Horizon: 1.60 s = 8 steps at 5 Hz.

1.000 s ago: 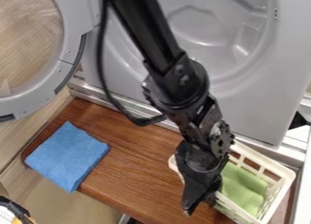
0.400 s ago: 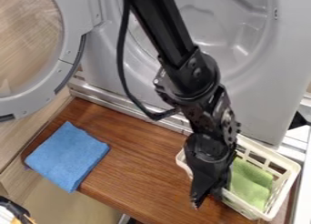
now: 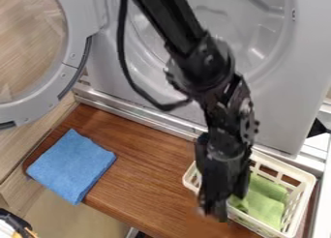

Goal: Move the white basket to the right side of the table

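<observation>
Across the tabletop, I find one cloth at the left end, reaching the front edge, and a basket at the right end with a second cloth in it; behind stands a machine, its door leftward

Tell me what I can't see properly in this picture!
In the camera view:
- White basket: part of its left side is hidden behind the gripper.
- Gripper: its lower end is blurred, so I can't tell if it grips the basket.
- Green cloth: the gripper and basket wall hide some of it.
- Round door: cut off by the left and top edges.
- Bottom-left corner object: cut off, so I can't name it.
</observation>
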Tool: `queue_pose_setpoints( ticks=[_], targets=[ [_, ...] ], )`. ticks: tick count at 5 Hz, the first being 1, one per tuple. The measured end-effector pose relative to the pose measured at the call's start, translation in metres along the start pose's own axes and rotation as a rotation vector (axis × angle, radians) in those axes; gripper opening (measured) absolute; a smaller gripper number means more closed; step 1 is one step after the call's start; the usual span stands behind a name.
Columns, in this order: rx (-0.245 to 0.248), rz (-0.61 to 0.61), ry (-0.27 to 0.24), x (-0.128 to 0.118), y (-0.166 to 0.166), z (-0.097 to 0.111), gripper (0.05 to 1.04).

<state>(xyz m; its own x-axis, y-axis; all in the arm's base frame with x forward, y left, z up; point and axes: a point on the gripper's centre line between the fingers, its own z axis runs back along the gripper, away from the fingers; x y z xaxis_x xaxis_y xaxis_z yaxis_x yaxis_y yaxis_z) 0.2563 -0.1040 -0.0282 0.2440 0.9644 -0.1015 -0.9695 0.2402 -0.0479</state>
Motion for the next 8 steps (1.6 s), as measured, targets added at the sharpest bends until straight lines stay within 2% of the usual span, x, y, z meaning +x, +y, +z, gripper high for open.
queue_pose_setpoints(
  ticks=[1,2,3,4,5,6,7,8],
  targets=[
    [-0.017,-0.009,-0.010,-0.001,-0.003,0.021,1.005],
    [0.009,-0.042,-0.030,0.000,-0.007,0.039,0.999],
    [0.111,-0.193,-0.054,0.007,-0.004,0.052,1.000],
    [0.332,-0.430,-0.122,0.034,-0.005,0.060,1.000],
    [0.435,-0.678,-0.177,0.052,-0.004,0.064,1.000],
    [0.489,-0.902,-0.243,0.069,-0.003,0.065,1.000],
    [0.499,-1.150,-0.292,0.077,-0.002,0.074,1.000],
    [0.534,-1.169,-0.303,0.099,-0.006,0.087,1.000]
  ],
)
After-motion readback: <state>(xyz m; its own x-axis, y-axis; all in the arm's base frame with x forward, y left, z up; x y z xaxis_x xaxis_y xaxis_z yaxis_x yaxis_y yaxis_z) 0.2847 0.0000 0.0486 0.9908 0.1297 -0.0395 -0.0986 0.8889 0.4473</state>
